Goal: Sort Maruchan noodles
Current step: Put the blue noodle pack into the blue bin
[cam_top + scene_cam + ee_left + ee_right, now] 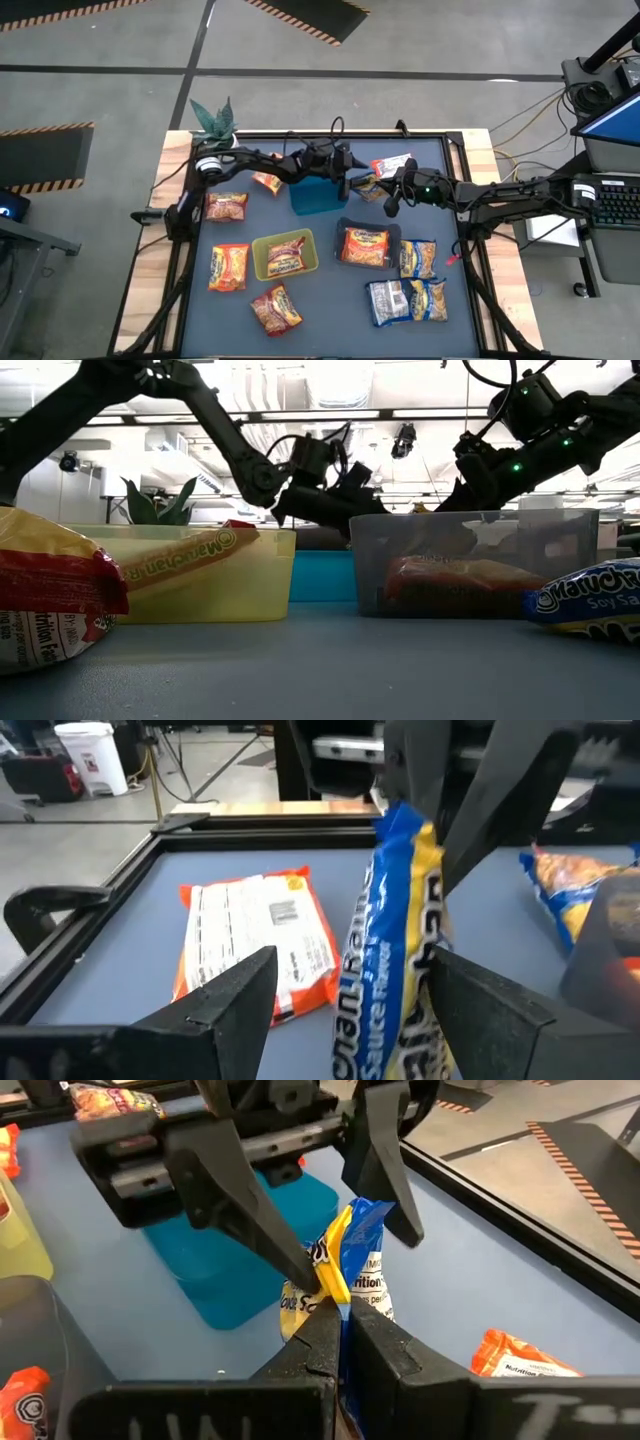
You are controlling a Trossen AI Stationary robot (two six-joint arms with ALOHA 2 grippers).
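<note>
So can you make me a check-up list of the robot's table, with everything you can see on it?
Surface: dark table, wooden edges.
Job's things: noodle packets spread about; one in the yellow-green tray, one in the black tray; blue tray shows none inside.
Clutter: potted plant at a back corner.
Grippers: right gripper is shut on a blue-and-yellow packet, held upright beside the blue tray; left gripper is open around the same packet.
Cables: loose wires on the floor beside the table.
Surroundings: keyboard on a side desk; nobody seen.
</note>
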